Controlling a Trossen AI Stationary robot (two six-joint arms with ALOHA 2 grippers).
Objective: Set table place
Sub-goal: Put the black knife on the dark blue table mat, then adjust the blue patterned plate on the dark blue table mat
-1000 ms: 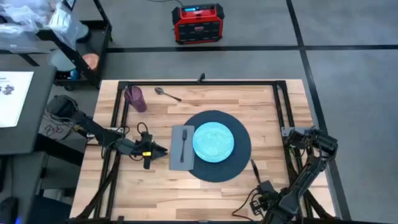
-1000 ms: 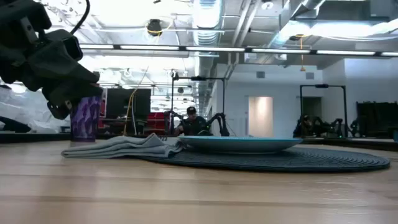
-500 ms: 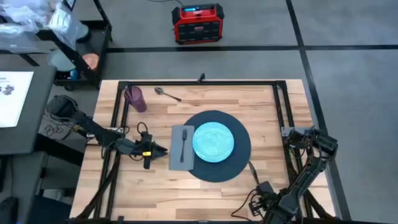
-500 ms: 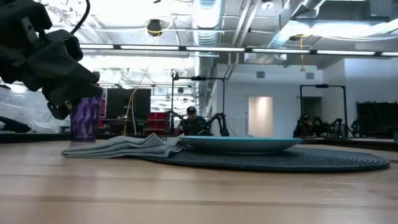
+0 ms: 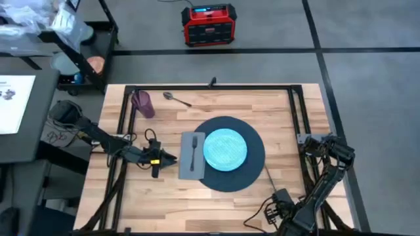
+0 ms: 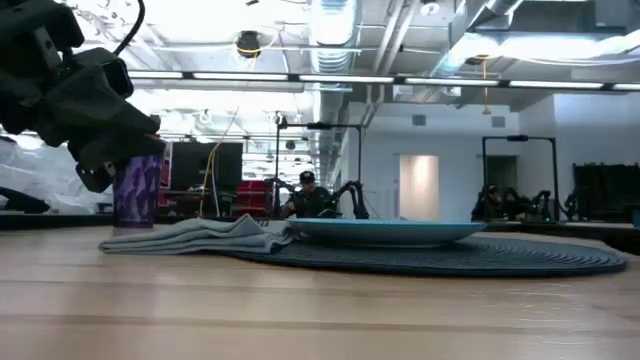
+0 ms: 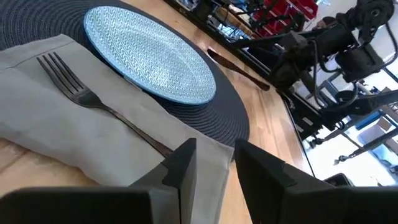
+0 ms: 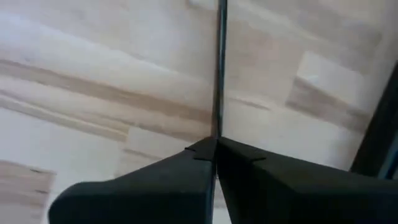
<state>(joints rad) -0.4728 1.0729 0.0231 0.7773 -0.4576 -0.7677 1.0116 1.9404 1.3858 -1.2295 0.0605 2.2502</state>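
The right gripper (image 8: 216, 144) sits at the table's (image 5: 262, 98) 5 o'clock corner, jaws pinched on a thin knife (image 5: 268, 176) — next, lay it beside the plate (image 5: 225, 149). The mat (image 5: 252, 172) lies mid-table. The left gripper (image 5: 169, 158) waits at 9 o'clock, jaws narrowly apart.

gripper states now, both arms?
Left gripper: open, empty, just short of the napkin.
Right gripper: shut on a thin dark utensil, likely the knife.
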